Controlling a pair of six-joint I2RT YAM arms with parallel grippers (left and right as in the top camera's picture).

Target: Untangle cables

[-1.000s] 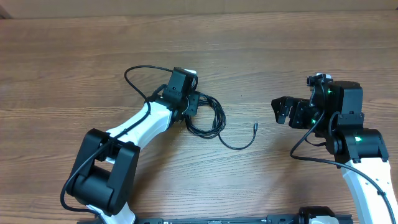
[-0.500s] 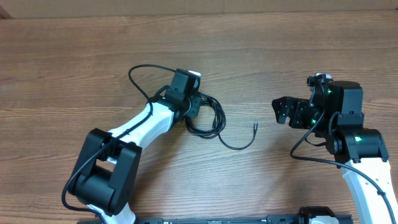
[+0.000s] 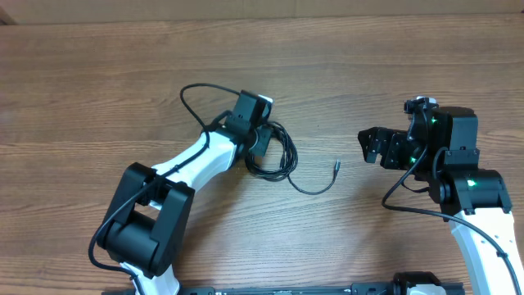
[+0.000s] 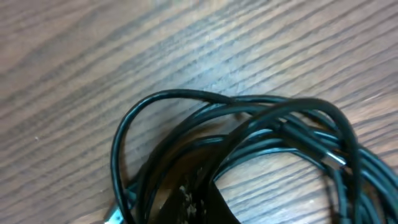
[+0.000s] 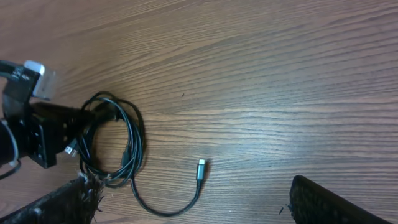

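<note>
The cables [image 3: 277, 154] lie as a thin black coil on the wooden table, left of centre. A loose tail curves right from the coil and ends in a small silvery plug [image 3: 336, 166]. My left gripper [image 3: 260, 141] sits at the coil's upper left edge, shut on the cables. In the left wrist view the looped strands [image 4: 249, 121] cross over a dark finger [image 4: 202, 202]. My right gripper [image 3: 372, 146] hovers open to the right of the plug, nothing between its fingers. The right wrist view shows the coil [image 5: 129, 146], the plug [image 5: 200, 167] and the left gripper [image 5: 65, 134].
The wooden table [image 3: 368, 74] carries nothing else. A thicker black cable [image 3: 201, 94] fixed to the left arm arcs above the coil. The right arm's base [image 3: 475, 188] stands at the bottom edge, right of centre.
My left gripper has slid a little right along the coil's edge and closed on the strands. The arm's own cable loop moved right with it. The right arm stayed put.
</note>
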